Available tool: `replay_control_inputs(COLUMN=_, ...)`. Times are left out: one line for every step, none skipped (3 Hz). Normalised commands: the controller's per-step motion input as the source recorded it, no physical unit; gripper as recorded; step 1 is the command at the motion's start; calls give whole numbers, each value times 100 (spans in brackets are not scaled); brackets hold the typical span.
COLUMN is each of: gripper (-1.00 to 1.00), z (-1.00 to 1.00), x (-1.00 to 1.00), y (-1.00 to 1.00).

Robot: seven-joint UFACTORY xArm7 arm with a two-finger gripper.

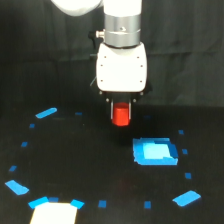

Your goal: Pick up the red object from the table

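The black matte bench [75,160] fills the exterior view from edge to edge, its dark surface broken by scattered blue marks. Above it, entering from the top of the frame, hangs the arm [121,30], a white rounded link leading into a grey metallic wrist ring and then a white boxy housing that points straight down. Next in size is the flat blue square [155,152], lying on the bench toward the exterior view's right and a little nearer the camera than the arm. A pale, overexposed patch [54,213] sits at the bottom edge toward the exterior view's left, with blue tape showing at its upper corners. Slanted strips of blue tape [46,113] lie at the far left, at the near left and at the near right, and small blue dots run in a loose ring between them. Below the white housing sits the tool [120,114], its short dark fingers closed narrowly on the red object [120,116], which shows between them as a small bright red-orange stub. The red object appears raised clear of the bench, beside and apart from the blue square.
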Motion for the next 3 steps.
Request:
replay_control_inputs(gripper=-45, z=100, x=47, y=6)
replay_control_inputs(gripper=-64, z=100, x=-3, y=81)
replay_control_inputs(gripper=-100, z=100, x=-44, y=39)
